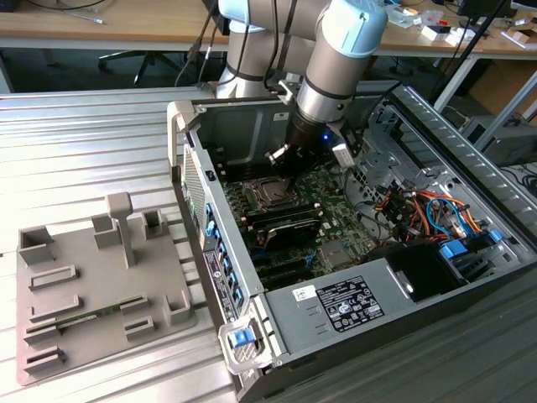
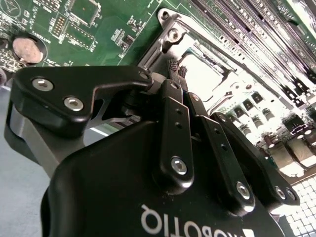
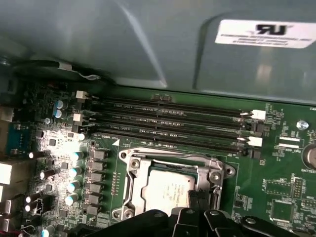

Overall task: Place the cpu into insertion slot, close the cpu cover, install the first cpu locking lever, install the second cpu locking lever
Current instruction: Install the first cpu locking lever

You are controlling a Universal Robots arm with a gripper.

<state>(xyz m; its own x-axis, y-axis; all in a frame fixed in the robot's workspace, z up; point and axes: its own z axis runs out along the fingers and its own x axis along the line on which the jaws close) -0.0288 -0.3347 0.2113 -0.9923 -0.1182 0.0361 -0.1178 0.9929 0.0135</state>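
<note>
The cpu [image 3: 167,190] lies in the insertion slot [image 3: 129,170], cover [image 3: 170,159] down around it, right under the tool [image 2: 174,73], whose fingers are pressed together. The computer case [image 1: 336,302] rests on a ribbed metal surface [image 1: 84,143]; desks [image 1: 101,29] stand behind.

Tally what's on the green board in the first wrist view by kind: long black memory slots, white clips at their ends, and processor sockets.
Long black memory slots: 4
White clips: 4
Processor sockets: 1
Total: 9
</note>
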